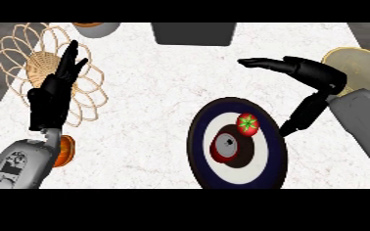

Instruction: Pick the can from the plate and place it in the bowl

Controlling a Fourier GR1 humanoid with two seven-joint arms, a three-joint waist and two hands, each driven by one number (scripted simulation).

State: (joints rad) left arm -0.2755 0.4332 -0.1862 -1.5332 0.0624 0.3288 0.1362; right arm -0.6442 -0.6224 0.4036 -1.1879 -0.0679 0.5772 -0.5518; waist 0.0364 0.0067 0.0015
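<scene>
Can stood upright on the plate, a dark red tin with its grey end turned up toward the view, resting on the plate's dark centre ring. No hand touched it.

The right hand hung above the surface to the upper right of the plate, released and holding nothing: its fingers stretched out straight toward the view's left, and the thumb pointed down toward the plate's right rim without meeting it. The grey right forearm came in from the right edge behind it.

The left hand showed at the view's left side, also unclenched, fingers up and slightly spread, resting over the wire basket and gripping nothing. Its grey forearm rose from the lower left corner.

Outward from the can, a small tomato with a green stalk sat on the same plate, just beside the can at its upper right. The plate itself was round with a dark blue rim and a white band, and lay on the white marbled surface right of centre.

The wire basket, looped and tan with a woven middle, lay at the far left. An orange object showed partly behind the left wrist. A grey block stood at the top edge, a grey vessel to its left, and a pale yellow bowl sat at the right edge, partly hidden by the right arm.
</scene>
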